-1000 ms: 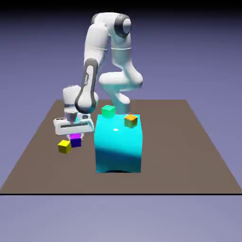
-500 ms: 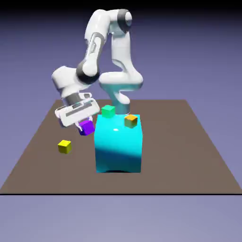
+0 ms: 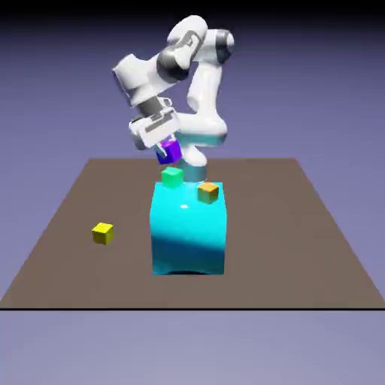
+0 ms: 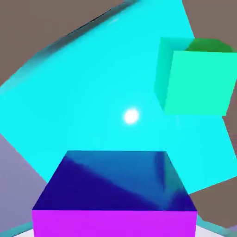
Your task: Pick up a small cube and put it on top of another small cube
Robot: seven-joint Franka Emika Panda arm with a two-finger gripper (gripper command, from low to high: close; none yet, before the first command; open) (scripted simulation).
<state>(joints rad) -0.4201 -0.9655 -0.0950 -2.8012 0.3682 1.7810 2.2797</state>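
1. The step in hand is the carry: the purple cube [image 3: 170,150] is off the table [image 3: 301,225] and up in the air, gripped by the jaws [image 3: 167,148], which are closed tight on it.

2. In the exterior view the held cube hangs just above the green cube [image 3: 172,177] and slightly to that view's left, with a clear gap between the two. The hand is tilted, not pointing straight down.

3. The green cube sits on top of the cyan block [image 3: 189,233], near its back left corner in the exterior view. An orange cube [image 3: 208,193] shares that top, near the green one but apart from it.

4. In the hand view the purple cube [image 4: 114,194] fills the bottom middle and hides the finger tips. The green cube [image 4: 196,78] shows off to the upper right, not in line with it, over the cyan block [image 4: 92,102].

5. So, as I judge it, the approach is not finished: the next move calls for levelling the wrist and shifting sideways until the purple cube is squarely over the green one.

6. Then a slow descent until the faces meet, and only then a release.

7. The target is tiny, so a small offset would probably tip the purple cube off; the orange cube nearby leaves little room on that side.

8. A yellow cube [image 3: 103,233] lies on the table, well apart, and plays no part.
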